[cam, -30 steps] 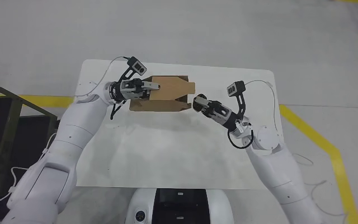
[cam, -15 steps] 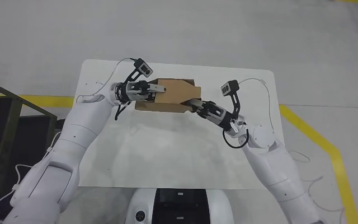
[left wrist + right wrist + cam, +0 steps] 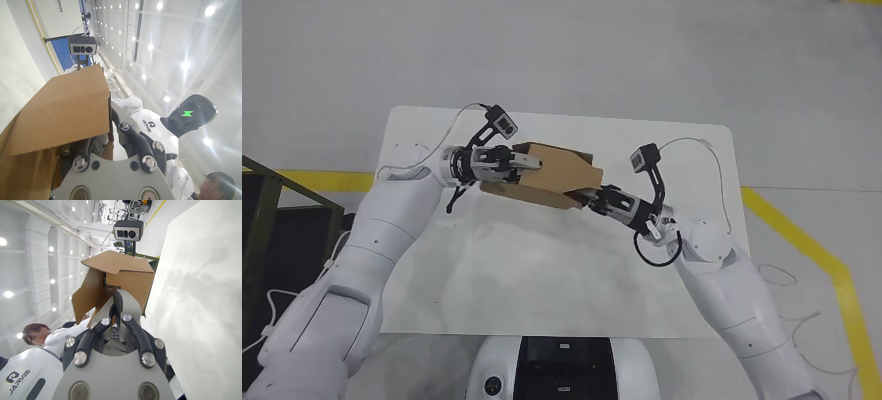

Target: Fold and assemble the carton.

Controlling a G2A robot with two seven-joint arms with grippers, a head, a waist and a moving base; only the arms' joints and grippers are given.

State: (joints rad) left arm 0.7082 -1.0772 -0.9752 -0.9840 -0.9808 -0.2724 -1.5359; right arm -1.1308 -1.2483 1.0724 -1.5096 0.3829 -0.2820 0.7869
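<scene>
A brown carton (image 3: 557, 172) hangs partly unfolded over the far middle of the white table (image 3: 542, 290), held between both arms and skewed. My left gripper (image 3: 525, 160) is shut on the carton's left end; in the left wrist view one finger (image 3: 121, 121) presses the cardboard edge (image 3: 109, 117) and the other is hidden behind it. My right gripper (image 3: 589, 197) is at the carton's right end. In the right wrist view its fingertips (image 3: 115, 294) meet where a loose flap (image 3: 85, 296) joins the carton (image 3: 130, 279).
A dark metal frame (image 3: 262, 200) stands off the table's left side. Yellow lines (image 3: 802, 235) mark the floor. Bare tabletop (image 3: 198, 285) stretches in front of the carton toward the near edge.
The right gripper has come in from the right and closed on the carton's end. The left gripper shifted right, and the carton has turned askew with its right end nearer me.
</scene>
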